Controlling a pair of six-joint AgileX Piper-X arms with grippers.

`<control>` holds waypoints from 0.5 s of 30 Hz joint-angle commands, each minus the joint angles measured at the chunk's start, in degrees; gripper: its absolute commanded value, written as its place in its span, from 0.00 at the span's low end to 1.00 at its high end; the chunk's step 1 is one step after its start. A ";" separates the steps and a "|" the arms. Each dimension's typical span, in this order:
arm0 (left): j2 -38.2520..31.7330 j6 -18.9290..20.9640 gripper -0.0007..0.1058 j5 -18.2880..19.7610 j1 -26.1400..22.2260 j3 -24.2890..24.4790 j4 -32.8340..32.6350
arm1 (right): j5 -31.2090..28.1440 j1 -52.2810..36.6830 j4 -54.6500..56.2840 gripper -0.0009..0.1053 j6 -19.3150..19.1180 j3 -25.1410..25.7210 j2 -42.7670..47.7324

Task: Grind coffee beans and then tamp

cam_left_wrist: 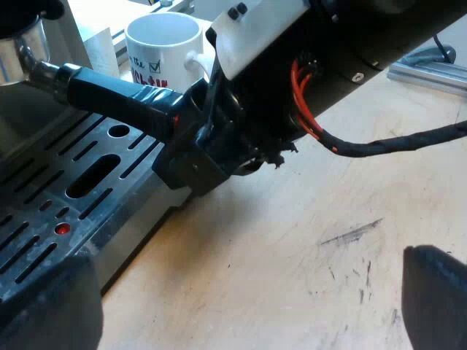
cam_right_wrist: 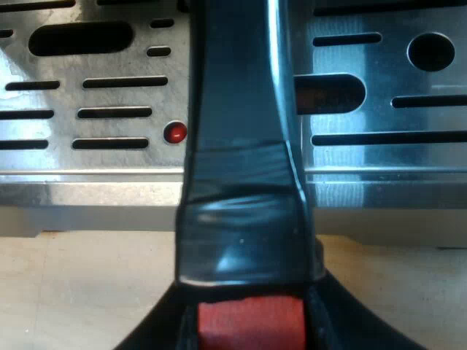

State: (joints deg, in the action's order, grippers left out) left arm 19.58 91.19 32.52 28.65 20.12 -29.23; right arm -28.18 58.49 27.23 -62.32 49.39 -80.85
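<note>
Right pincer (cam_right_wrist: pixel 248 332): we found it clamped on the holder (cam_right_wrist: pixel 241 146), red end (cam_right_wrist: pixel 249 324) between its fingers, basket at the machine (cam_left_wrist: pixel 18 117). Tray (cam_right_wrist: pixel 379 153) beneath, mug (cam_left_wrist: pixel 162 44) beyond. Left pincer (cam_left_wrist: pixel 241 313): fingers spread, nothing held. Step, we judged: grinding. Next: keep holder level, withdraw straight.

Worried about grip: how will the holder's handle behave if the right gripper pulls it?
The handle looks glossy, so it may slip in the right gripper. It seems rigid, unlikely to flex. The metal holder probably makes it head-heavy.
</note>
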 commanded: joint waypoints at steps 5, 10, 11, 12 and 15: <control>0.16 0.17 0.79 0.69 0.31 0.09 0.95 | -1.73 1.89 2.00 0.01 -0.79 0.63 1.40; 0.16 0.17 0.79 0.69 0.31 0.09 0.95 | -1.74 2.41 2.64 0.01 1.32 0.63 1.40; 0.16 0.17 0.79 0.69 0.31 0.09 0.95 | -2.82 2.82 2.77 0.01 1.32 0.63 1.40; 0.16 0.17 0.79 0.69 0.31 0.09 0.95 | -3.54 3.40 2.94 0.01 1.32 0.63 1.40; 0.16 0.17 0.79 0.69 0.31 0.09 0.95 | -5.74 5.18 4.18 0.01 2.46 0.63 1.40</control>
State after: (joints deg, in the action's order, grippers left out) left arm 19.58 91.19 32.52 28.65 20.12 -29.23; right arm -32.28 62.00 29.84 -60.26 49.59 -80.60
